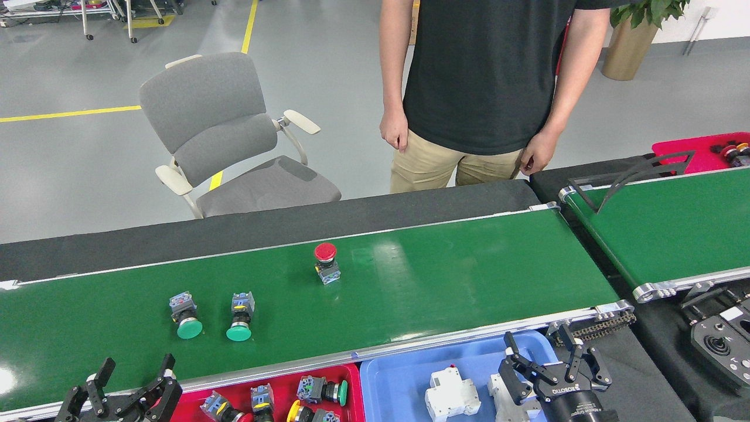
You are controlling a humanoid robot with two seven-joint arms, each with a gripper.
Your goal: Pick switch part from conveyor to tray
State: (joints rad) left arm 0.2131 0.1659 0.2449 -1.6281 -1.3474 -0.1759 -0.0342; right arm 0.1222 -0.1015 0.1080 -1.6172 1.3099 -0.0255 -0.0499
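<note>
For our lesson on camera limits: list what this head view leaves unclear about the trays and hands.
- Red tray: bottom edge cuts it off; lowest switch parts only partly visible.
- Blue tray: right hand covers part of one white part.
- Left hand: bottom edge crops its arm.

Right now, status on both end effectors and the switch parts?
Left end effector open, empty, at near rail. Right end effector open over blue tray. Three switch parts on conveyor, nearest green. Nothing blocking.
</note>
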